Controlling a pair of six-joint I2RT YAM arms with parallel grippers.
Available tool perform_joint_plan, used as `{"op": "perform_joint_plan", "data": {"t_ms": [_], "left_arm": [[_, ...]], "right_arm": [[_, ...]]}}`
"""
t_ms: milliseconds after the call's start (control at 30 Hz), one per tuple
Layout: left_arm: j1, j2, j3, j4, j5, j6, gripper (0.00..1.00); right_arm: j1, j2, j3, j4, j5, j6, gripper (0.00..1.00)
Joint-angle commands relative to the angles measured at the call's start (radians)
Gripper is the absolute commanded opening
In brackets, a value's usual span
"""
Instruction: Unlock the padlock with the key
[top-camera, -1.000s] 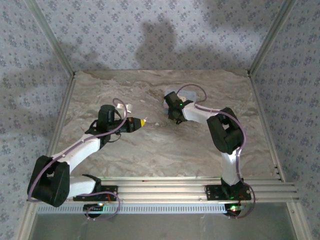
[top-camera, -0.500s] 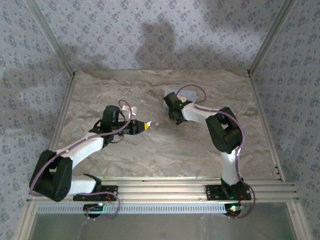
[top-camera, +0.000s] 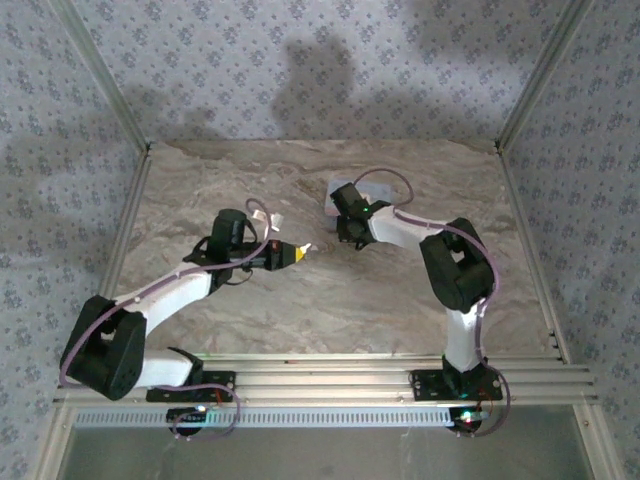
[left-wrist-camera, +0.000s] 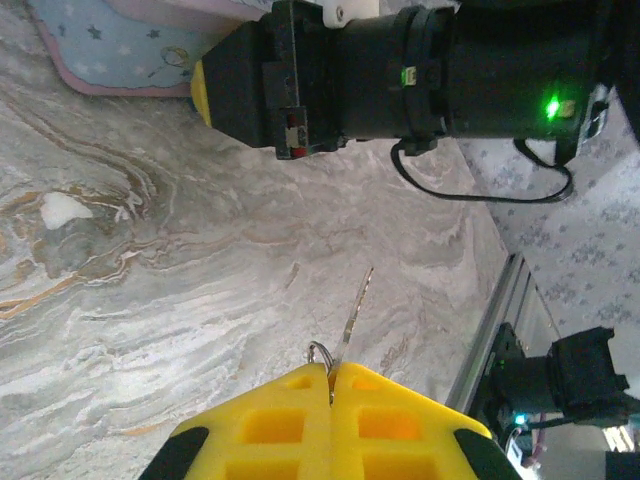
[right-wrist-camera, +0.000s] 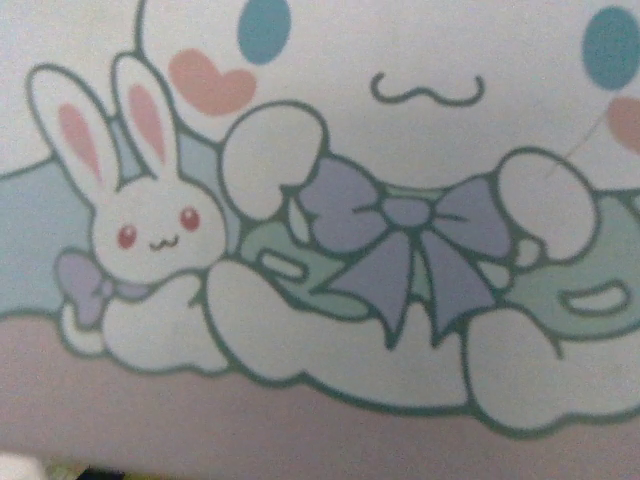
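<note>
1. The left tool (left-wrist-camera: 330, 378), with yellow fingers, is clenched on a thin metal key (left-wrist-camera: 352, 315). The blade sticks out past the fingertips, with a small ring at its base.
2. The key is over the marbled bench (left-wrist-camera: 200, 260), pointing toward the right tool (left-wrist-camera: 205, 90) but apart from it.
3. The right tool, black with a yellow tip, is at the edge of a pale blue, pink-rimmed box (left-wrist-camera: 110, 45). I cannot tell its grip.
4. The right wrist view shows a blurred close-up cartoon print: a white rabbit (right-wrist-camera: 150, 225) and a lilac bow (right-wrist-camera: 405, 215).

Black-jointed white arms (top-camera: 165, 293), lilac cables (top-camera: 384, 172), yellow-tipped left hand (left-wrist-camera: 331, 385)
</note>
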Motion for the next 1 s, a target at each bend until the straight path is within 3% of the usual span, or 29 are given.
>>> {"op": "perform_joint_plan", "data": {"t_ms": [0,333,600,833,967], "left_arm": [[-0.024,-0.001,0.036,-0.04,0.003,0.061,0.0],[-0.041,-0.042,-0.041,0.032,-0.026,0.073,0.0],[-0.043,-0.015,-0.075,0.074,-0.051,0.127,0.0],[-0.048,0.052,-0.097,0.22,-0.017,0.101,0.0],[-0.065,0.06,-0.083,0.214,-0.02,0.118,0.0]], "right_arm": [[0.005,-0.092,-0.027,-0.014,-0.123,-0.074,0.02],[0.022,-0.191,-0.085,-0.075,-0.328,-0.121,0.0],[0.015,-0.182,-0.018,-0.16,-0.485,-0.1,0.0],[-0.041,-0.241,-0.039,-0.121,-0.528,0.021,0.0],[-0.094,-0.306,-0.101,-0.086,-0.516,0.133,0.0]]}}
